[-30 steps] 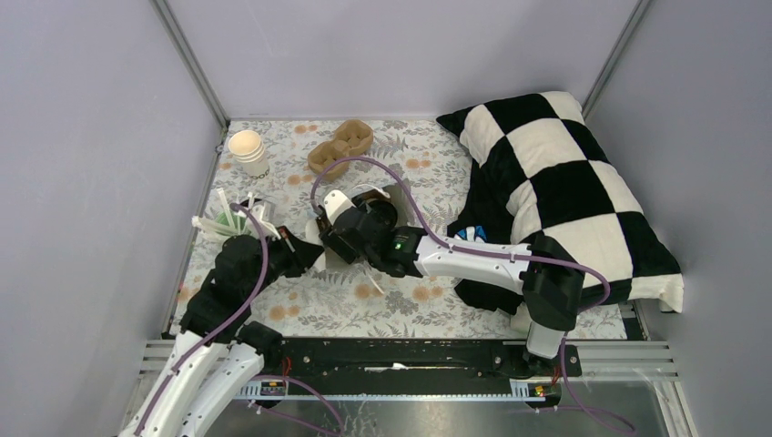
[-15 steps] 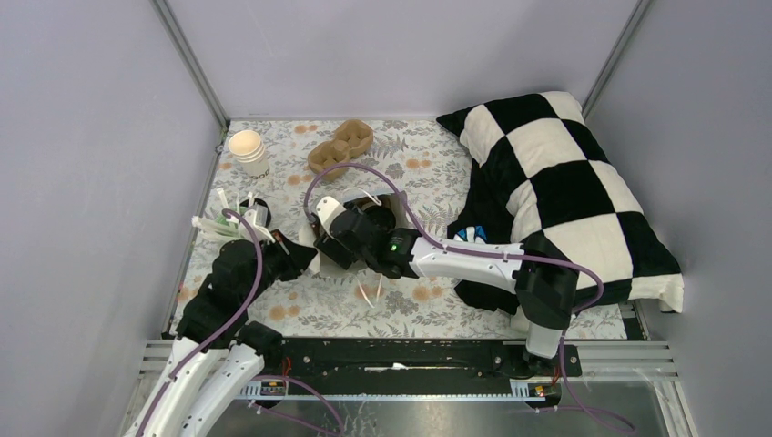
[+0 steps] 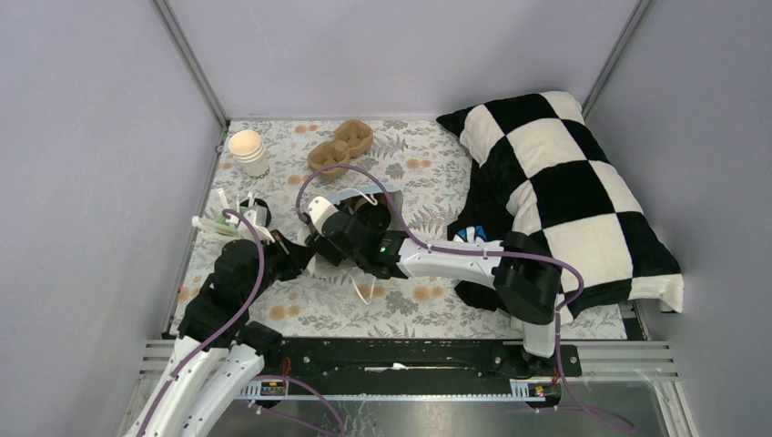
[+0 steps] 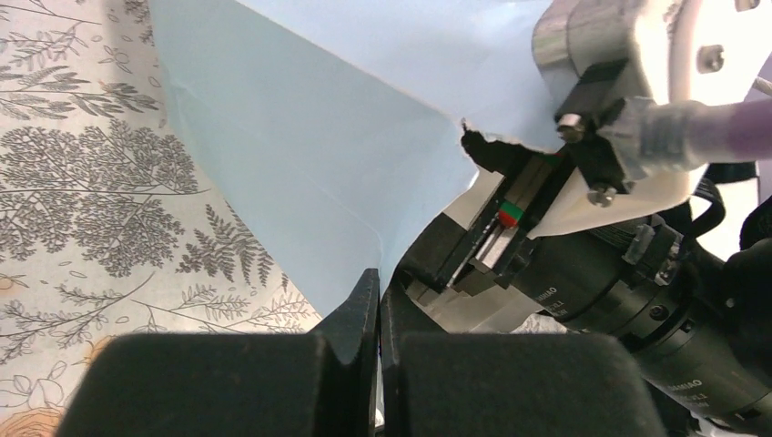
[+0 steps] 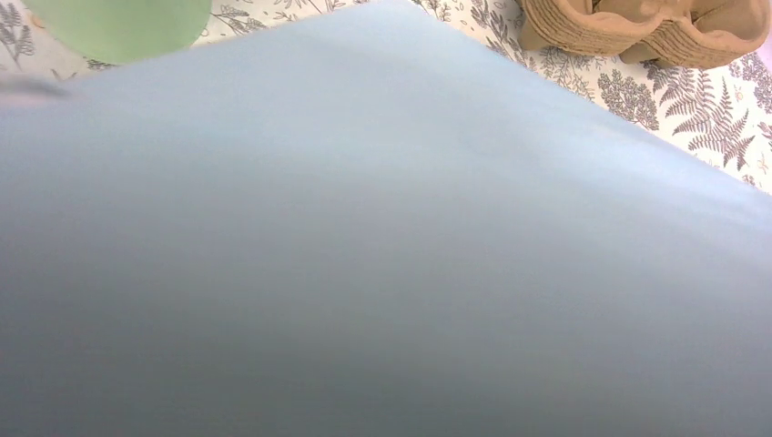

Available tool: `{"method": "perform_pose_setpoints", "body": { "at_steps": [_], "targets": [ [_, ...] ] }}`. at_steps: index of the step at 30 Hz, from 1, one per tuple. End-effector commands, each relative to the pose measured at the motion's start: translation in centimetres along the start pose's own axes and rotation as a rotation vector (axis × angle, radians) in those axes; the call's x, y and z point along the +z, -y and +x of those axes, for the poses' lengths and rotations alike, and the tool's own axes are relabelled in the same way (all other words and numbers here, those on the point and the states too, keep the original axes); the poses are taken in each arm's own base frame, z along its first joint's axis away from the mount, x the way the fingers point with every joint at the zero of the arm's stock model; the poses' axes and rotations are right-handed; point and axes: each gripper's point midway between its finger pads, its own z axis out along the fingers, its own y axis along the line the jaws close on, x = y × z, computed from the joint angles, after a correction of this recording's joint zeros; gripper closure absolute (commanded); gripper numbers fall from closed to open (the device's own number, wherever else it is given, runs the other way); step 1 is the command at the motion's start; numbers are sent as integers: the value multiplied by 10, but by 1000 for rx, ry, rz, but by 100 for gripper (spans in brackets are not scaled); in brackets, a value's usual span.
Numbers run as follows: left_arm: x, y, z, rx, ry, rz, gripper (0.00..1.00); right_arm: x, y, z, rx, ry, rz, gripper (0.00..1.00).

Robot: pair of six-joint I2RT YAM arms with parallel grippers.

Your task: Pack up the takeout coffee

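Observation:
The light blue bag point(image 3: 369, 191) lies mid-table between both grippers and fills the left wrist view point(image 4: 300, 137) and the right wrist view point(image 5: 382, 237). My left gripper point(image 3: 296, 261) is shut on the bag's edge point(image 4: 378, 291). My right gripper point(image 3: 316, 242), holding a cup with a black lid, is in the bag's opening right next to the left one; its body shows in the left wrist view point(image 4: 546, 209), but its fingers are hidden. One white cup with a black lid point(image 3: 258, 210) stands left of the bag. The other cup is in my right gripper.
A mint-green cup with white sticks point(image 3: 217, 225) stands by the left wall, also in the right wrist view point(image 5: 118, 23). A stack of cream cups point(image 3: 248, 150) and a brown cardboard carrier point(image 3: 341, 146) are at the back. A black-and-white checked pillow point(image 3: 564, 182) fills the right side.
My right arm has moved left with the bag, bringing its gripper close to the left one. The left gripper has shifted slightly down and left, uncovering the black-lidded cup.

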Motion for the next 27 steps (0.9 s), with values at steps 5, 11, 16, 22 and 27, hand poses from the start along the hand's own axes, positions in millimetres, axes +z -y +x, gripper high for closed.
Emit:
{"method": "perform_pose_setpoints", "body": {
  "at_steps": [5, 11, 16, 22, 27],
  "targets": [
    [-2, 2, -11, 9, 52, 3, 100, 10, 30, -6, 24, 7, 158, 44],
    [-4, 3, -13, 4, 56, 0, 100, 8, 39, -10, 39, 2, 207, 45],
    [-3, 3, -14, -1, 57, -2, 100, 11, 36, -12, 56, 7, 202, 44],
    [-4, 11, -16, 8, 52, 24, 100, 22, 33, -18, 68, 15, 208, 41],
    [-5, 16, -18, 16, 49, 48, 100, 32, 32, -21, 77, 18, 230, 35]
  ]
}}
